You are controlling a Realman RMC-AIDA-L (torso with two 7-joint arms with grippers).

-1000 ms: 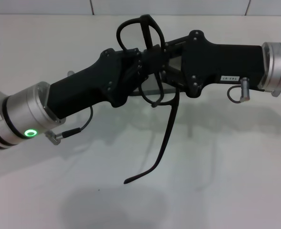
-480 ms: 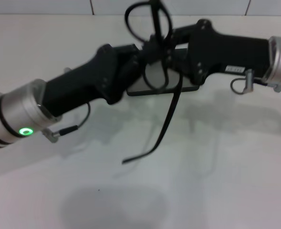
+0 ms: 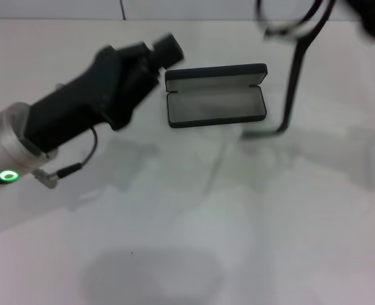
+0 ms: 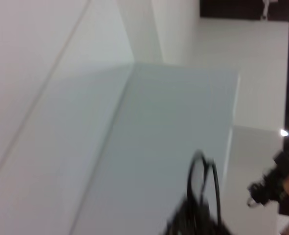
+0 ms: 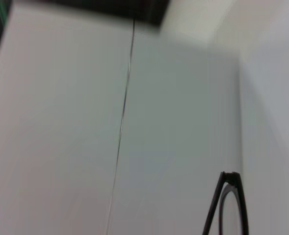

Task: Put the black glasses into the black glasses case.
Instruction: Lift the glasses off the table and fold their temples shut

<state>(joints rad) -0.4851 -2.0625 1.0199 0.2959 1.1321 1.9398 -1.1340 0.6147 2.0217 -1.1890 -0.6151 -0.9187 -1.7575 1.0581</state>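
Note:
The black glasses case (image 3: 216, 105) lies open on the white table, grey lining up, lid at the far side. The black glasses (image 3: 295, 70) hang in the air to the right of and above the case, one long temple dangling down. My right gripper (image 3: 367, 16) holds them at the top right edge of the head view, mostly out of frame. My left gripper (image 3: 167, 46) is empty and closed, raised just left of the case. The glasses also show in the right wrist view (image 5: 230, 178) and the left wrist view (image 4: 198, 155).
The white table (image 3: 194, 216) ends at a pale back wall (image 3: 60, 7). Nothing else stands on the table in the head view.
The two grippers, joined at the glasses over the case, have parted. The right one carried the glasses up and right. The left one drew back left without them, uncovering the open case.

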